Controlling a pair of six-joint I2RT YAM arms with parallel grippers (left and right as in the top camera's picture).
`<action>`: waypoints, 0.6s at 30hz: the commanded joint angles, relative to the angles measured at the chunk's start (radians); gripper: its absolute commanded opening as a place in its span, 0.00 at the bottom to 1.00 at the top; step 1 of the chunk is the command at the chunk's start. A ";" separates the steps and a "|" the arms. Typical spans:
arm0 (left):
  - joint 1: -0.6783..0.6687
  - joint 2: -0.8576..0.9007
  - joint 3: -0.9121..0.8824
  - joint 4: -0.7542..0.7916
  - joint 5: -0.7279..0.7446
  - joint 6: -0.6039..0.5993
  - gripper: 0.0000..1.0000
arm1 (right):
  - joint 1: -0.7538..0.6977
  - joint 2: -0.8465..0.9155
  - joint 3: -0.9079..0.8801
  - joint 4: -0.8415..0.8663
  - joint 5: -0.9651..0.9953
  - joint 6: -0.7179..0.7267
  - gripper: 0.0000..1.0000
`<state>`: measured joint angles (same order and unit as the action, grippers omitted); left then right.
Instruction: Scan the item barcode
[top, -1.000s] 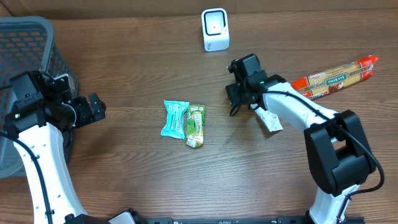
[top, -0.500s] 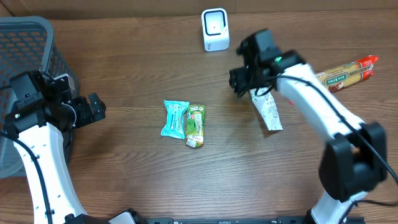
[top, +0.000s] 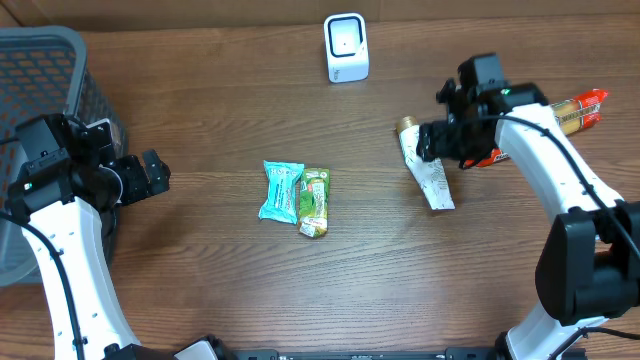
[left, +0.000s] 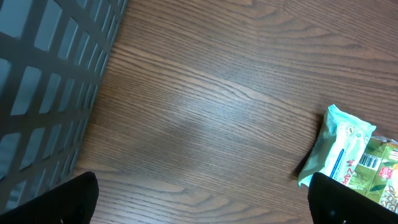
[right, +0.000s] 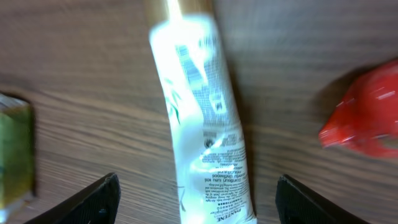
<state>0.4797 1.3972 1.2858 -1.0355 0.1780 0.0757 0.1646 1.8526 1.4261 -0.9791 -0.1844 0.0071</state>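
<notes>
Since one second ago, the right claw (top: 432, 143) has swung away from the scanner (top: 346, 47) toward the right. Its jaws now stand wide open and empty above the white tube (top: 428, 178), which lies flat on the surface (top: 200, 290). The left claw (top: 152, 172) is fully open and empty beside the basket (top: 40, 60). I think the tube may roll under an off-centre grasp. The red pasta packet (top: 560, 115), just beside the claw, may get pushed. Two snack packets (top: 296, 195) lie side by side and do not block the way.

PANTENE on white tube (right: 200, 124), other print blurred
</notes>
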 joint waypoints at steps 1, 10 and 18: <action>-0.002 0.008 0.010 0.000 -0.005 -0.020 1.00 | 0.002 0.002 -0.080 0.060 -0.002 -0.015 0.80; -0.002 0.008 0.010 0.000 -0.005 -0.020 1.00 | 0.002 0.005 -0.230 0.213 0.003 -0.015 0.82; -0.002 0.008 0.010 0.000 -0.005 -0.020 0.99 | 0.003 0.005 -0.327 0.355 0.001 -0.015 0.77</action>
<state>0.4797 1.3972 1.2858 -1.0355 0.1780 0.0757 0.1654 1.8565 1.1313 -0.6582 -0.1822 -0.0006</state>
